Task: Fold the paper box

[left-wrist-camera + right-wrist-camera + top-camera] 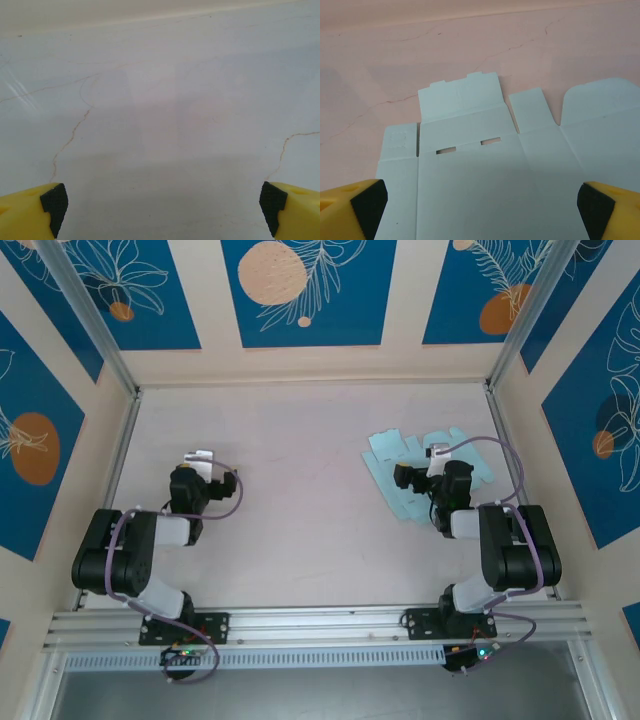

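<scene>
- The paper box (pixel 485 170) is a pale light-blue cutout of thin card with flaps and two small slots. It lies unfolded and flat on the pale, crack-lined tabletop (pixel 300 470). No crease looks raised, so I judge the folding not yet begun.
- The right fingers (pixel 365 207), yellow with black pads, hover spread wide just above the sheet's near part, grasping nothing.
- The left fingers (pixel 50 205), also yellow with black pads, are spread wide and empty over bare tabletop, well apart from the sheet on its left.
- Risk: the card lies flush, so there is no edge to pinch. Fingers coming straight down would likely press it flat or skid it away rather than lift a flap.
- Risk: nothing pins the sheet. A push on one flap may swing the whole cutout round instead of bending it at the score line — and the left arm is too far off to brace it.
- Risk: thin card creases easily. A grip off the score line could leave a stray fold, or bend the small tabs at the sheet's far edge so they miss the slots.
</scene>
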### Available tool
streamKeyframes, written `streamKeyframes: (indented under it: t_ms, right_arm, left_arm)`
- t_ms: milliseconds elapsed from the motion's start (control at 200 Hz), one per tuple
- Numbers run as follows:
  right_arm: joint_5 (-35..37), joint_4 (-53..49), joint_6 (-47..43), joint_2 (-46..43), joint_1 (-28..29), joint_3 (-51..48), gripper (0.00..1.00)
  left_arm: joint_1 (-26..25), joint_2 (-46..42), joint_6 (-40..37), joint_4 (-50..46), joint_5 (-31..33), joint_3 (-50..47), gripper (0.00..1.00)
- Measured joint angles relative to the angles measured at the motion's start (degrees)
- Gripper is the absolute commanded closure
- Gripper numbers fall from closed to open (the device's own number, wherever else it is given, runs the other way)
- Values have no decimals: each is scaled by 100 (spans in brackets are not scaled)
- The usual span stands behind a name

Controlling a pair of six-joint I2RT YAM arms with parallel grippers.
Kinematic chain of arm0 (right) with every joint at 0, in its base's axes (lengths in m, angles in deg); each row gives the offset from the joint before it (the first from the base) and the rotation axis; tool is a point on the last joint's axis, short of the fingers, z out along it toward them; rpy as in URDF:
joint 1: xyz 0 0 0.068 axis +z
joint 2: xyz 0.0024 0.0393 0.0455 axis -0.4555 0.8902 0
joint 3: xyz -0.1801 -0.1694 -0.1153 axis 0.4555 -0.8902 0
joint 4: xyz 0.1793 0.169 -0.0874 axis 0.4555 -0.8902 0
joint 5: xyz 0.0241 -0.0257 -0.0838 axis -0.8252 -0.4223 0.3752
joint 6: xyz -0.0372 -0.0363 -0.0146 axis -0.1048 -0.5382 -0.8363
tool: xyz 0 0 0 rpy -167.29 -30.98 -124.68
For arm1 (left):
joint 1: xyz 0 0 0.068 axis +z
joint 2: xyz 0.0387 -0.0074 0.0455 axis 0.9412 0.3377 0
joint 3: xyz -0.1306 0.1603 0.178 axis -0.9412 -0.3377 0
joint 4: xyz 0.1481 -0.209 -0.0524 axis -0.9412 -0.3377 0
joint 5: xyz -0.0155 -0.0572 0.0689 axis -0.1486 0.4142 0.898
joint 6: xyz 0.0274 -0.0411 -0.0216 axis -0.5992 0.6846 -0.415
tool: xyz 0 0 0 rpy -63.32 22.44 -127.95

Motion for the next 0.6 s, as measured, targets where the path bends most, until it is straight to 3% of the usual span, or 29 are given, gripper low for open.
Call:
streamKeyframes:
  t_ms: [600]
  right_arm:
    - [0,0,0,0,0,0,1]
  left_arm:
    - [0,0,-2,0,-79,0,0]
